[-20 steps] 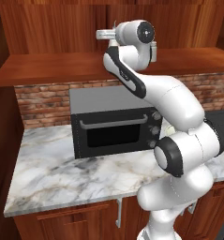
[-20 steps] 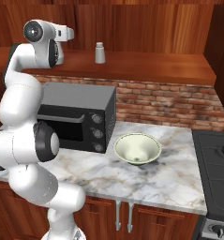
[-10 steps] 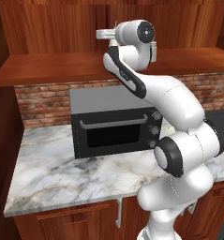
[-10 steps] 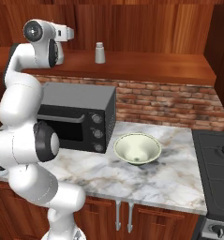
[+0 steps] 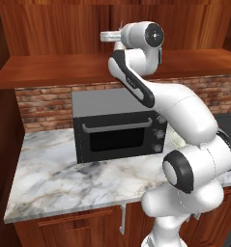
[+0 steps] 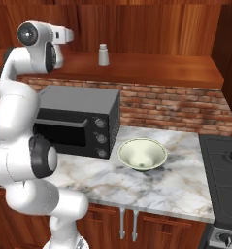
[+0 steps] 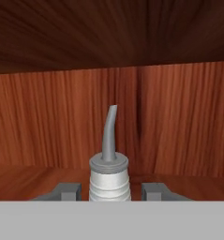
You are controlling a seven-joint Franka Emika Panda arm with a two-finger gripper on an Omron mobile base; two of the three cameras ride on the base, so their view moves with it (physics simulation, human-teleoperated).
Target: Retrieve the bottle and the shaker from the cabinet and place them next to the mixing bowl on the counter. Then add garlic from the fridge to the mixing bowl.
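Note:
In the hand view a white bottle (image 7: 109, 180) with a grey curved spout stands upright on the wooden cabinet shelf. My gripper (image 7: 112, 190) is open around it, one finger tip on each side. My hand reaches high into the cabinet (image 5: 105, 36), also seen from the right (image 6: 68, 34). The grey shaker (image 6: 103, 54) stands on the same shelf, to the right of my hand. The pale green mixing bowl (image 6: 142, 154) sits on the marble counter, right of the microwave. The garlic and the fridge are out of view.
A black microwave (image 5: 118, 126) stands on the counter (image 5: 59, 178) under the shelf, against the brick wall. A stove (image 6: 224, 175) borders the counter at the right. Bare marble lies in front of the microwave and around the bowl.
The jaws are open around the bottle. The arm has moved slightly; the shaker and the bowl stand where they were.

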